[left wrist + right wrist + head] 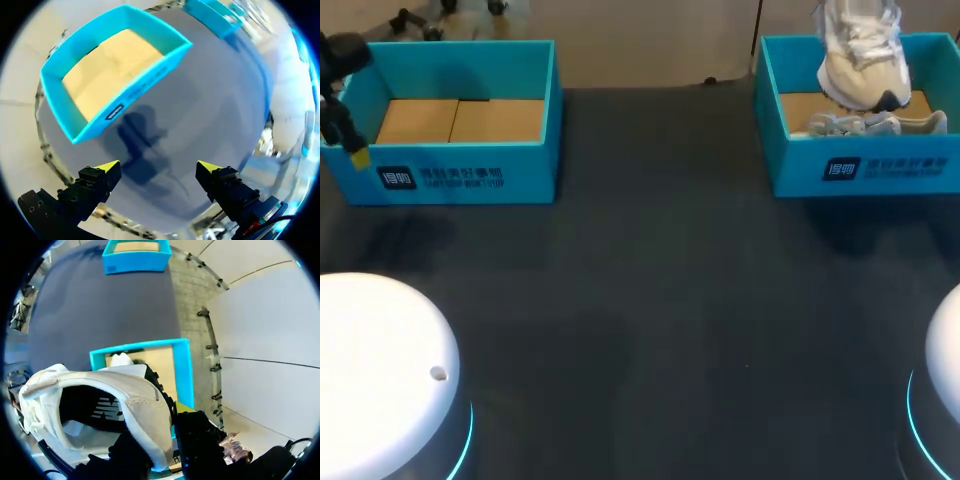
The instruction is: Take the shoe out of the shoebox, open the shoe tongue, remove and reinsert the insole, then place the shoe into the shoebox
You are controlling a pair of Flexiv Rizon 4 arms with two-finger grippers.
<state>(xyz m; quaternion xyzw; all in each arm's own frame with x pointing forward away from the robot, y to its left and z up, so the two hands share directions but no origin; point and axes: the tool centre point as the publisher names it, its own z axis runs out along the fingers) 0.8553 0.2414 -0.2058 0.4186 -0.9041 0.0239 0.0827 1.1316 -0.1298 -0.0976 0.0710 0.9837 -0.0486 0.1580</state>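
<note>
Bright, even light from above casts the left tool's [159, 166] soft shadow on the dark table [215, 95].

Left shoebox [520, 170] and right shoebox [790, 165] both bright teal with tan floors and dark labels, sneaker [865, 60] off-white with black lining, table [660, 300] dark grey, left claw [159, 166] black, yellow tips

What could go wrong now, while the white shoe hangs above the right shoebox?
1. The right gripper holds the white shoe only by its soft collar wall, so it may slip or twist out.
2. A second shoe lies in the right shoebox below; a dropped shoe could land on it or catch the box wall.
3. The left gripper is open near the left shoebox, too far away to steady the shoe.
</note>
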